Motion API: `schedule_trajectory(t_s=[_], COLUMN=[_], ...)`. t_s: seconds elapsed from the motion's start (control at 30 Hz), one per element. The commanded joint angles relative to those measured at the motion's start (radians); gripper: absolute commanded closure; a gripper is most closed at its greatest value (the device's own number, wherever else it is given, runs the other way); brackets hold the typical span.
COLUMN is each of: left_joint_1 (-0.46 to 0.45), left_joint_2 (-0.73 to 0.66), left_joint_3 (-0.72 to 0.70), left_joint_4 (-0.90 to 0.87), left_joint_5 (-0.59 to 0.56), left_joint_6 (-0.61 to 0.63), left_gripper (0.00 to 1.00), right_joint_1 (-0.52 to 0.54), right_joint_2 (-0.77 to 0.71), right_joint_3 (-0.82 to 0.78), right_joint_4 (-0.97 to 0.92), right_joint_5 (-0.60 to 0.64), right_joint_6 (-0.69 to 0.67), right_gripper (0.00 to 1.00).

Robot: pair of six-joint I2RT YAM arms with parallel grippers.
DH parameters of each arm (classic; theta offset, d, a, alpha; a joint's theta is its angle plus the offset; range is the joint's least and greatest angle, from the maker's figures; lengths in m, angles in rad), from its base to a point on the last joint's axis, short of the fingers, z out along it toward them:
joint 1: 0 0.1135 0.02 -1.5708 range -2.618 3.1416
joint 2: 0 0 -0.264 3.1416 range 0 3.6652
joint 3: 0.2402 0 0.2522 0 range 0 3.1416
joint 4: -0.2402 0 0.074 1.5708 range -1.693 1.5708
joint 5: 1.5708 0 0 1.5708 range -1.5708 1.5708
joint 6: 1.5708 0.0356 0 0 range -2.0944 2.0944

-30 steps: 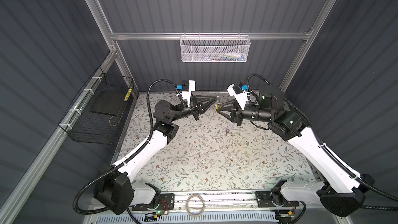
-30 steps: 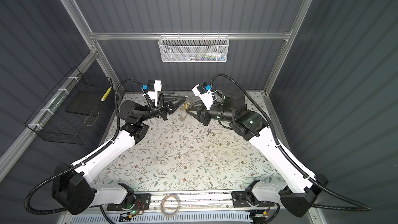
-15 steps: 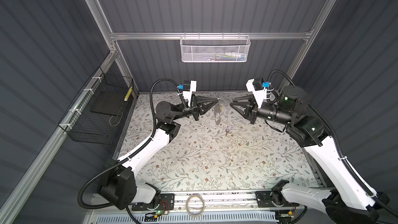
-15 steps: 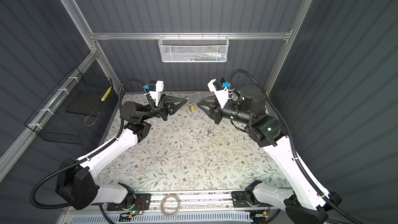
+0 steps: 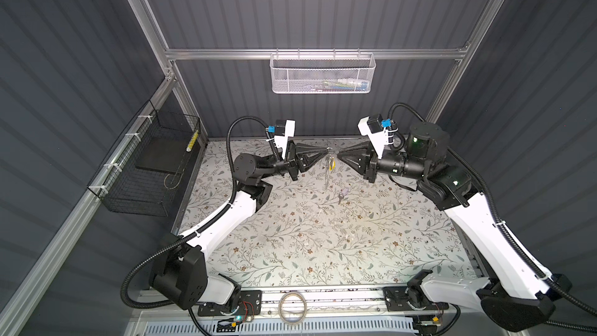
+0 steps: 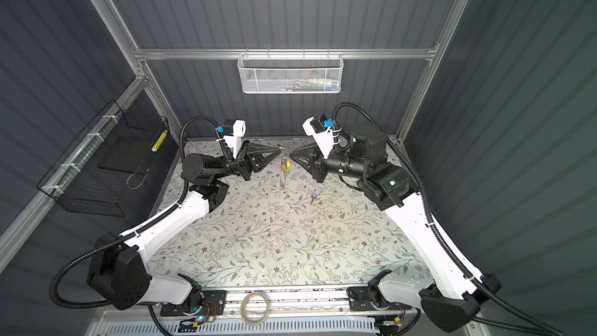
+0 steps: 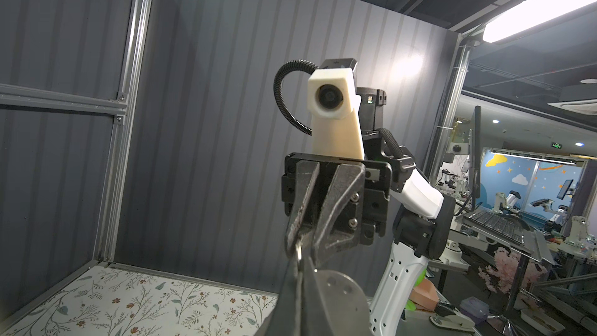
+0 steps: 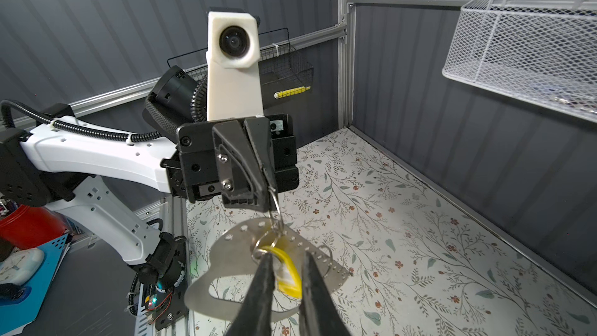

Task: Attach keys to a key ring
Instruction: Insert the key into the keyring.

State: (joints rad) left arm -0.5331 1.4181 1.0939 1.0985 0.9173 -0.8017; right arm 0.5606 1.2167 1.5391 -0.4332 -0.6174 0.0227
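Pinching a thin wire loop [image 8: 275,200], the jaws of the left claw [image 8: 270,190] are pressed together, and the flat grey key ring [image 8: 223,263] is hung from that loop, clear of the mat [image 5: 290,237], long axis pointing down. Just beside the key ring, the right claw [image 8: 287,256] is held slightly spread near the yellow key [image 8: 289,282]; contact cannot be judged. Below the key ring, nearer the right arm, the lilac key [image 5: 343,192] is found lying flat.
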Motion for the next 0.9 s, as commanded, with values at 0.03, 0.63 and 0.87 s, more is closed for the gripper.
schedule_trajectory(t_s=[0.03,0.63,0.87], left_joint_1=[0.004,0.004,0.004], left_joint_2=[-0.004,-0.013,-0.015], left_joint_3=[0.039,0.034,0.03], left_joint_4=[0.053,0.046,0.046], left_joint_5=[0.014,0.025,0.027], left_joint_6=[-0.02,-0.021,-0.021], left_gripper=[1.0,1.0,1.0], right_joint_1=[0.004,0.011,0.014], right_joint_2=[0.001,0.038,0.045], right_joint_3=[-0.003,0.022,0.031], right_joint_4=[0.037,0.039,0.067], right_joint_5=[-0.048,-0.037,-0.049], right_joint_6=[0.025,0.036,0.042], right_gripper=[0.82,0.81,0.8])
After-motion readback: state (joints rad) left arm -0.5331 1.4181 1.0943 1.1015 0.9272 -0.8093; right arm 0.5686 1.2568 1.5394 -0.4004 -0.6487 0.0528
